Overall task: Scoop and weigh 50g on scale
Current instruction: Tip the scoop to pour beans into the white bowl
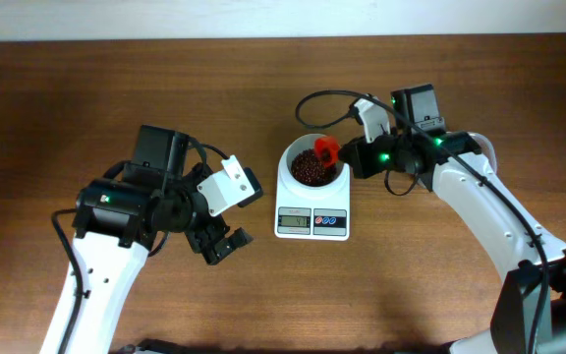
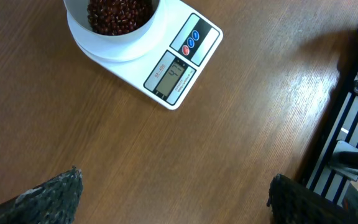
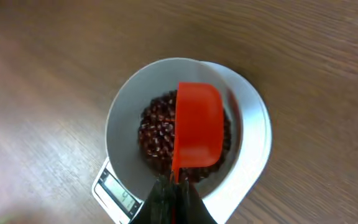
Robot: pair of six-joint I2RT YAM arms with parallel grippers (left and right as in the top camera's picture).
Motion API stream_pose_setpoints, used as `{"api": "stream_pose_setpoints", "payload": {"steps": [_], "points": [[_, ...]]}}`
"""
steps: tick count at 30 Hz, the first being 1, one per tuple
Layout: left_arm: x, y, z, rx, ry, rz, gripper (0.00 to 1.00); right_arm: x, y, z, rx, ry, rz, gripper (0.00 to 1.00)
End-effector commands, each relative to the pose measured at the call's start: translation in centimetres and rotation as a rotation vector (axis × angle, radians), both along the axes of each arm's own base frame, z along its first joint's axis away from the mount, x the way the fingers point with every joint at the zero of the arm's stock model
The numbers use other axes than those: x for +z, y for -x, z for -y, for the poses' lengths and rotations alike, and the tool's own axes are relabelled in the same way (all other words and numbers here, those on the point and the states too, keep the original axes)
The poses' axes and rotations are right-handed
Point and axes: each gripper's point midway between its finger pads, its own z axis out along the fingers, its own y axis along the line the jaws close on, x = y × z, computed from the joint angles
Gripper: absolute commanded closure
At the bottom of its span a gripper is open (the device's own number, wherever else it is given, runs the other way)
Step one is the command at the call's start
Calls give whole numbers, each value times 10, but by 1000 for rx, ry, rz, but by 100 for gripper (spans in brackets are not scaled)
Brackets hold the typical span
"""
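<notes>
A small white plastic kitchen scale (image 1: 311, 202) with a grey display and three small buttons stands near the middle of the brown wooden table (image 1: 86, 88). Its round white bowl (image 3: 120, 106) sits on the weighing plate. The small dark red-brown beans (image 3: 155, 134) lie as a loose heap in the bottom of that bowl. The right gripper (image 3: 178, 186) has its jaws closed tight on the handle of a red plastic scoop (image 3: 197, 134). It holds the scoop's cup over the right half of the bowl, directly above the beans, which show beside and below the cup; the jaws themselves stay outside the bowl's rim. The left gripper (image 1: 222, 244) hangs over bare wood to the left of the scale. Its textured dark fingertips (image 2: 55, 196) are spread wide with nothing between them, and the scale and the beans lie well apart from them.
</notes>
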Motion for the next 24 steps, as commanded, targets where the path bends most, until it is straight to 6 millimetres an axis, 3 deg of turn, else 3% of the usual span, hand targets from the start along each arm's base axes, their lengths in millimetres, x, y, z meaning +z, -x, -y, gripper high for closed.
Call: {"api": "stream_pose_setpoints", "payload": {"steps": [1,3,5,6,8,10,11,12,16,17,19,20,21,24], "points": [[6,-1,2,-16,12,20,1,21,-5,-2,2,2,64,96],[6,-1,2,-16,12,20,1,32,6,-20,115,-89,77,96],[6,-1,2,-16,12,20,1,19,-4,0,-10,16,55,96],[6,-1,2,-16,12,20,1,31,7,-18,88,-88,52,96],[6,-1,2,-16,12,20,1,16,-5,7,-57,37,35,96],[6,-1,2,-16,12,20,1,31,10,-16,118,-68,74,96],[6,-1,2,-16,12,20,1,21,0,0,7,11,53,96],[6,-1,2,-16,12,20,1,31,10,-15,85,-74,48,96],[6,-1,2,-16,12,20,1,29,7,-12,78,-48,61,96],[6,-1,2,-16,12,20,1,24,1,-3,-7,-20,34,96],[6,-1,2,-16,12,20,1,41,17,-22,147,-108,74,96],[6,-1,2,-16,12,20,1,38,14,-16,117,-76,76,96],[6,-1,2,-16,12,20,1,25,4,-1,-20,4,31,96],[6,-1,2,-16,12,20,1,24,7,-15,-18,19,36,96]]}}
